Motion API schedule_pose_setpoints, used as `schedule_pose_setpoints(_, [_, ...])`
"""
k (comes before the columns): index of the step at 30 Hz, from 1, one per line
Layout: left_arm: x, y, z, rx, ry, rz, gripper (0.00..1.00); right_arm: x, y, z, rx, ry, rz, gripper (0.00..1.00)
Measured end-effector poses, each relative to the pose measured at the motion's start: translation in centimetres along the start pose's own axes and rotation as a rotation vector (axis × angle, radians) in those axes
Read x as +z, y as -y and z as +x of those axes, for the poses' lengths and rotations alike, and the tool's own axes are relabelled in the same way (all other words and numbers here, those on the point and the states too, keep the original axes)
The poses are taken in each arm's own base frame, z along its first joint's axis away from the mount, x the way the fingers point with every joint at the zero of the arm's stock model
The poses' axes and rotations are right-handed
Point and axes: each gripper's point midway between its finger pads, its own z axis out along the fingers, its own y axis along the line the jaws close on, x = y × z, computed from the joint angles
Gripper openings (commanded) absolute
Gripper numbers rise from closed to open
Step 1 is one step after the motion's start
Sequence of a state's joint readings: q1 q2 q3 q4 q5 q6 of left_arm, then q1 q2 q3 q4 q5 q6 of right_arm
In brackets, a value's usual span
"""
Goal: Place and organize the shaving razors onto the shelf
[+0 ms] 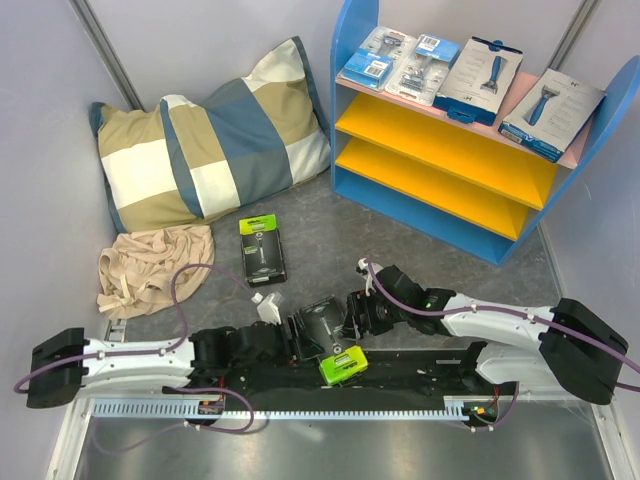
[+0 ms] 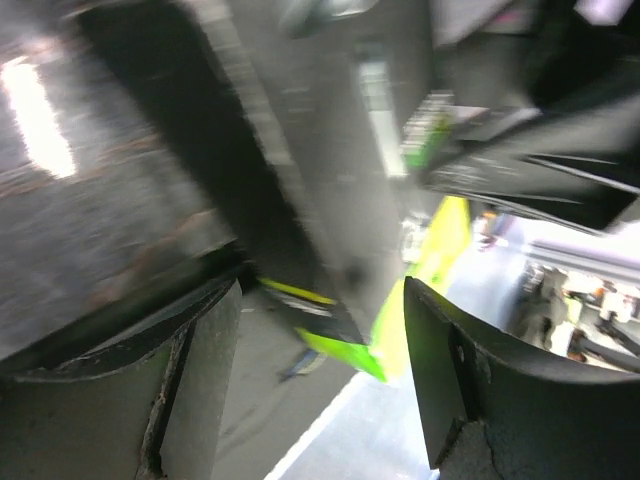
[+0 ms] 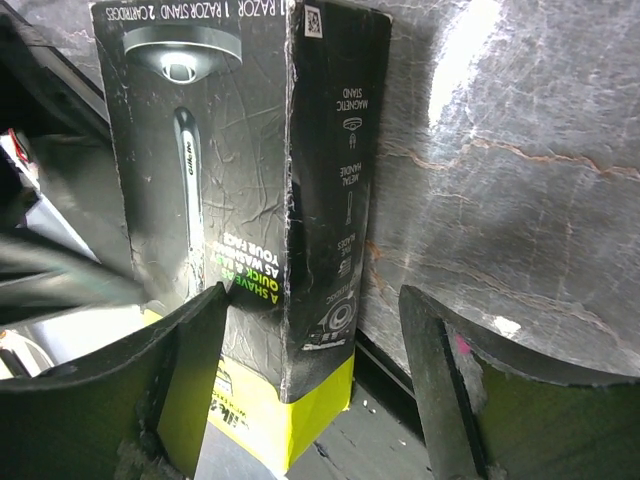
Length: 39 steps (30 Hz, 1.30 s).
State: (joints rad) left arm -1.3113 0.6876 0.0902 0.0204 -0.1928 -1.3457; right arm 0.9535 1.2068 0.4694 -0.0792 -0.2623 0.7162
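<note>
I've got both end effectors spread wide around the black-and-lime-green razor box (image 1: 330,345), right end effector (image 3: 310,385) nearer, box's long axis running straight out between its fingers, left end effector (image 2: 320,385) opposite.

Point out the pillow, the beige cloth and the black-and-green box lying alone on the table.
Pillow (image 1: 205,150): top view, centre of its checked cover.
Beige cloth (image 1: 150,268): top view, middle of the crumpled heap.
Black-and-green box (image 1: 262,250): top view, centre of its black face.
</note>
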Motion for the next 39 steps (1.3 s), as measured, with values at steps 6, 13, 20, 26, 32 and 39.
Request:
schedule_pose_setpoints(6, [1.3, -0.6, 0.9, -0.042, -0.028, -0.046, 0.73, 0.2, -0.4, 0.4, 0.006, 0.0, -0.024, 0.72])
schedule_pose_setpoints(13, [2.7, 0.2, 1.4, -0.061, -0.016, -0.018, 0.73, 0.5, -1.2, 1.1, 0.007, -0.003, -0.071, 0.64])
schedule_pose_setpoints(20, [3.5, 0.3, 1.1, -0.078, 0.034, 0.017, 0.72, 0.9, -1.1, 1.5, 0.046, 0.03, -0.131, 0.61])
schedule_pose_setpoints(26, [3.4, 0.6, 0.9, -0.05, 0.063, 0.066, 0.66, 1.1, -1.3, 1.5, 0.062, 0.052, -0.184, 0.66])
schedule_pose_setpoints(32, [3.2, 1.1, 1.2, 0.079, 0.055, 0.122, 0.26, 0.8, -1.5, 1.3, 0.045, 0.063, -0.193, 0.75])
schedule_pose_setpoints(39, [2.7, 2.2, 0.9, 0.217, 0.069, 0.181, 0.02, -0.2, -1.7, 2.2, 0.015, 0.046, -0.188, 0.79])
